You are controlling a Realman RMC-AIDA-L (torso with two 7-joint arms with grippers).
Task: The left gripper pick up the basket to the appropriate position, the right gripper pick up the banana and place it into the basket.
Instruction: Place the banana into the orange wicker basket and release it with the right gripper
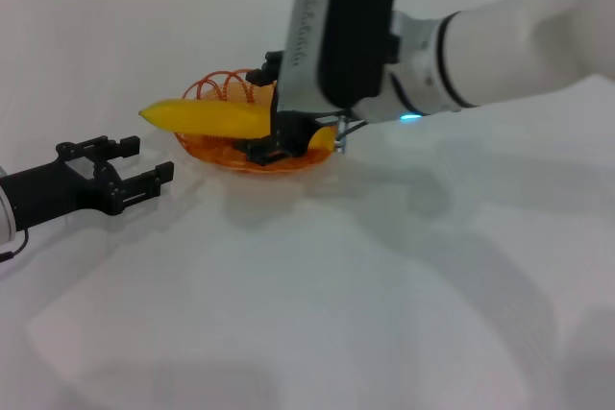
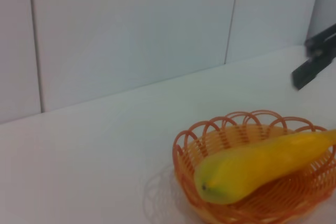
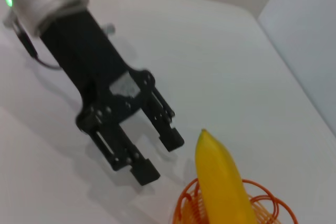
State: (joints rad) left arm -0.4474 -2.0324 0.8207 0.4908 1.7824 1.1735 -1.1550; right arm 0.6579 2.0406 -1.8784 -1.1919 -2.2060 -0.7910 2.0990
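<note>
Your right tool has put the curved yellow plastic banana down in the orange wire basket; its grip is open. Left tool sits apart, just left of it on the white tabletop, and the release looks done.

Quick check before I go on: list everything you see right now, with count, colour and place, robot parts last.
banana: one, yellow, lying across the basket, its tip sticking out past the rim toward the robot's left.
basket: one, orange wire, on the table, mid-scene.
table: one, white, under everything.
wall: white tiled, behind the table.
left gripper: one, black, open, low over the table to the left of the basket, apart from it.
right gripper: one, black, on a white arm, down at the basket by the banana.
</note>
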